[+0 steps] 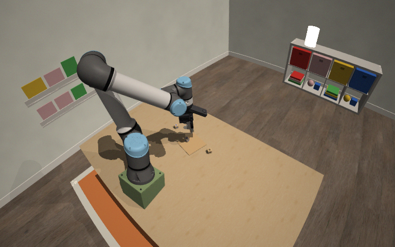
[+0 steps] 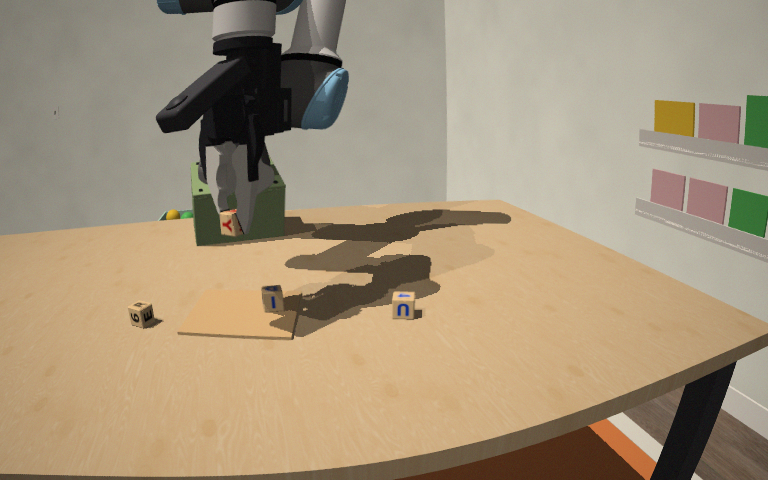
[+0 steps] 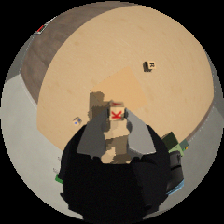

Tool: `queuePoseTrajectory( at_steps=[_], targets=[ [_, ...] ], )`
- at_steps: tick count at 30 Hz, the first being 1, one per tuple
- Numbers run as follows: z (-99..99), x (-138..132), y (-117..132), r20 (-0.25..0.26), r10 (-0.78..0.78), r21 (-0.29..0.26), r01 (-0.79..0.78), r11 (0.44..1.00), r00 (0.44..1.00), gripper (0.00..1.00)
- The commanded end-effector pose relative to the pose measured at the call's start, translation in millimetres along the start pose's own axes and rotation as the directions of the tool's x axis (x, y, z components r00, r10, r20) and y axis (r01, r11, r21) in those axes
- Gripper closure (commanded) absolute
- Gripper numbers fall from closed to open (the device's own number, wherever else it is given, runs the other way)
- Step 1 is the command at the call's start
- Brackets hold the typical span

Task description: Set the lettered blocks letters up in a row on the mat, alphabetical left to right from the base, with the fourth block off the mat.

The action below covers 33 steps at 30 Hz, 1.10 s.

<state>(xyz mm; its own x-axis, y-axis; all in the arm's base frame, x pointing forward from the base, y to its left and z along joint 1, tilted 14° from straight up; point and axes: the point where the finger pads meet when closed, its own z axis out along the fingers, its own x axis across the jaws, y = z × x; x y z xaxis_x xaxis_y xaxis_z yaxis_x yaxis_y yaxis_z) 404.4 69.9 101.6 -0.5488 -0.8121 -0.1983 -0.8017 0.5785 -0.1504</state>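
Shows four lettered blocks, one mat [image 1: 193, 147] [image 2: 226, 319] [image 3: 125, 86] and one claw [image 1: 190, 130] [image 2: 233, 226] [image 3: 116, 108], closed on the K block [image 2: 228, 224] [image 3: 117, 113], aloft over the counter [image 1: 247, 186] [image 2: 339, 396] [image 3: 84, 56]. Includes, on the mat, the blue I-sided block [image 1: 186, 139] [image 2: 272, 300]; off it, towards the counter's wall-side edge, the blue U-sided block [image 1: 176, 126] [image 2: 403, 306] [image 3: 77, 121]; also off it, farther from that edge, the R-topped block [image 1: 209, 150] [image 2: 141, 314] [image 3: 149, 65]
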Motion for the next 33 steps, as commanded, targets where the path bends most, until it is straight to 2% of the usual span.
queuePoseTrajectory(
  at_steps=[1,8,20,33],
  targets=[
    [-0.3,2.2,0.9,-0.005,0.139,0.005,-0.139,0.990,0.990,0.95],
    [-0.3,4.7,2.6,-0.004,0.269,0.005,-0.269,0.963,0.963,0.95],
    [-0.3,9.2,6.6,-0.002,0.508,0.006,-0.508,0.861,0.861,0.95],
    [-0.2,11.6,9.3,-0.002,0.632,0.006,-0.632,0.775,0.775,0.95]
  ],
)
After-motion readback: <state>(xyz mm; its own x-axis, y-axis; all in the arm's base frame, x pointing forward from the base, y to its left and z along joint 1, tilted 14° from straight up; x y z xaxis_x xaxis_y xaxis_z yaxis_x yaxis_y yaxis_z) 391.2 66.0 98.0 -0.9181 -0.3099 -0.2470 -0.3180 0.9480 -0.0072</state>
